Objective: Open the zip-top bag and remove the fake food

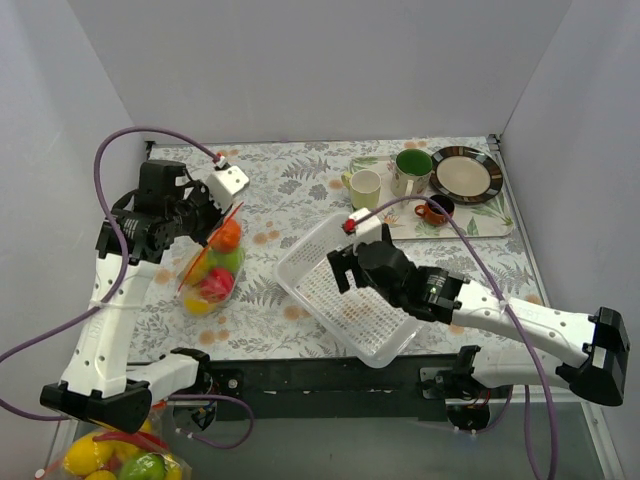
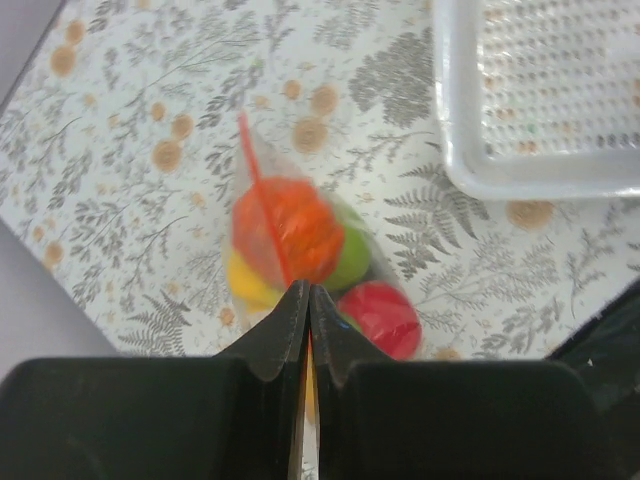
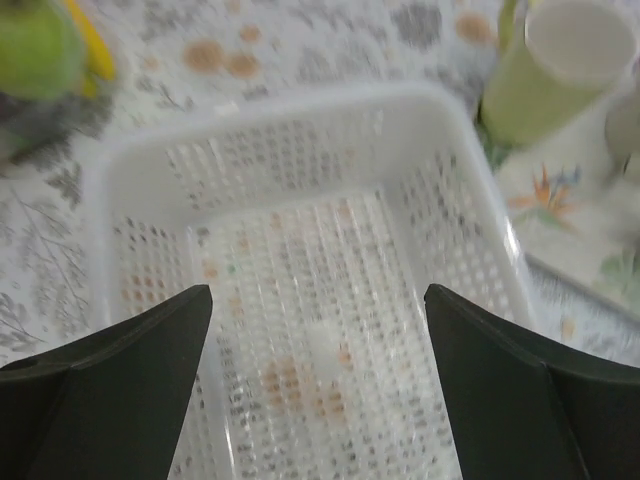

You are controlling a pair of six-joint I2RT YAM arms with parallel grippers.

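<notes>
We see the left arm point(image 1: 100, 335) and right arm point(image 1: 540, 322) built alike: white links, black joint housings, black bases. A purple cable point(image 1: 140, 131) loops off each to a red plug point(image 1: 218, 157) beside a white wrist block point(image 1: 230, 181). The left gripper point(image 2: 308, 295) and right gripper point(image 3: 318, 300) have matte black, wedge-shaped fingers point(image 3: 130, 380).

the left gripper point(image 1: 222, 222) is pinching the red-edged mouth of the zip-top bag point(image 1: 210, 272) just left of the white basket point(image 1: 300, 262), with the fake food point(image 1: 216, 284) showing inside it. the right gripper point(image 1: 343, 268) is hovering over the basket's far-left part. beyond the basket, a cream cup point(image 1: 365, 188), a green-lined mug point(image 1: 410, 172) and a striped plate point(image 1: 466, 174) are sitting on a tray point(image 1: 495, 222). a second fruit bag point(image 1: 120, 462) is lying well to the basket's near left.
</notes>
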